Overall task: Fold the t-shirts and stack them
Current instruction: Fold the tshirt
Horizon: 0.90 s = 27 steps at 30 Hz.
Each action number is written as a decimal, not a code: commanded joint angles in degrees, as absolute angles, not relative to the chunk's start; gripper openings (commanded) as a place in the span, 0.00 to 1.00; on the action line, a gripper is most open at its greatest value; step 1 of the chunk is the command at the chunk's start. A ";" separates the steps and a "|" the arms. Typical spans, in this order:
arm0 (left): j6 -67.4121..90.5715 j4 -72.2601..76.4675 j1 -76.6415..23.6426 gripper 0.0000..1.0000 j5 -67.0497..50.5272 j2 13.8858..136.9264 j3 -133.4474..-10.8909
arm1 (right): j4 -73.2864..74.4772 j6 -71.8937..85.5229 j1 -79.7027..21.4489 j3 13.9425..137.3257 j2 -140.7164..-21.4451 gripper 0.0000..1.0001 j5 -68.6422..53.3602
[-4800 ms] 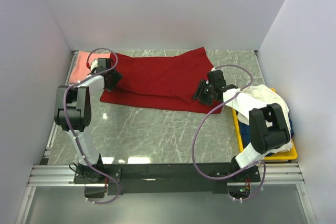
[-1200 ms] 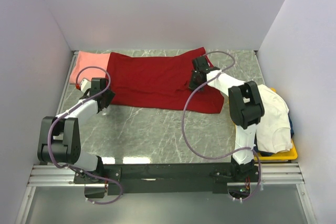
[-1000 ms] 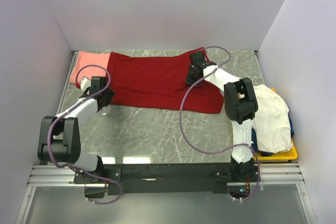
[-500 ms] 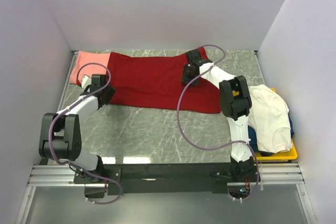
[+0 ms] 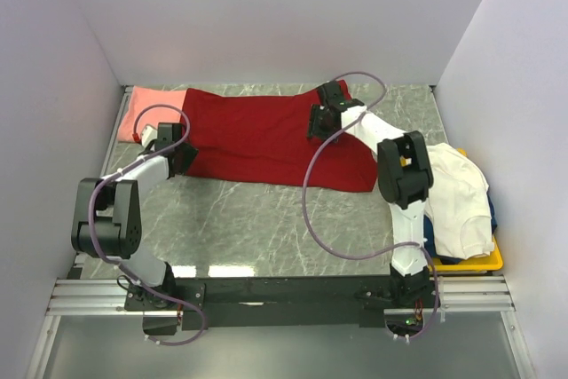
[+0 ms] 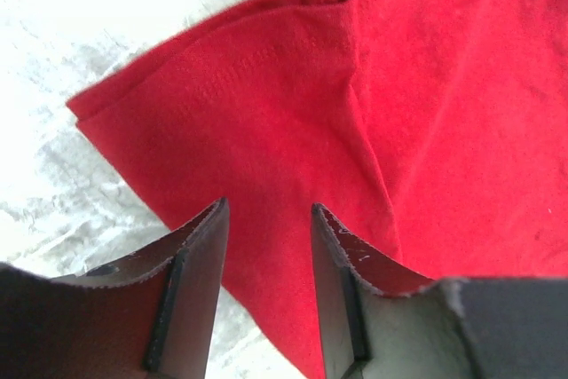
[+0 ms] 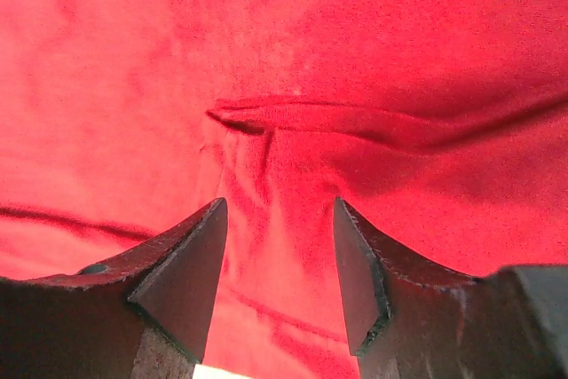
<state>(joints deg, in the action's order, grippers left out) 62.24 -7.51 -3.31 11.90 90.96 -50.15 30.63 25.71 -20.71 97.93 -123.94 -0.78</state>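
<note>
1. Red t-shirt (image 5: pixel 257 135) lies partly folded under both hands; left gripper (image 5: pixel 180 159) and right gripper (image 5: pixel 318 122) are spread, empty.
2. Salmon t-shirt (image 5: pixel 146 113) lies beyond the left gripper and the cream t-shirt (image 5: pixel 457 193) sits crumpled in the yellow tray; stacking looks unstarted.

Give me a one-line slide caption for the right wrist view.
Right gripper, jaws open, over a raised crease in the deep red t-shirt.

Open to me: bare table (image 5: pixel 266 219) strip, 6 o'clock of red shirt (image 5: pixel 257 135). Blocking me: back wall (image 5: pixel 284 24), 12 o'clock; heaped yellow tray (image 5: pixel 485 264), 4 o'clock.
</note>
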 commanded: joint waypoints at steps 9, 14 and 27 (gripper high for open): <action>62.84 -2.29 -0.26 0.46 14.59 93.79 -48.44 | 22.42 35.24 -18.11 70.38 -97.86 0.57 5.97; 63.54 -0.62 1.75 0.46 13.28 93.43 -45.09 | 16.53 38.75 -14.42 56.18 -88.87 0.56 2.12; 63.98 0.79 2.55 0.57 12.48 80.61 -38.68 | 12.92 42.01 -8.88 37.71 -73.73 0.53 0.18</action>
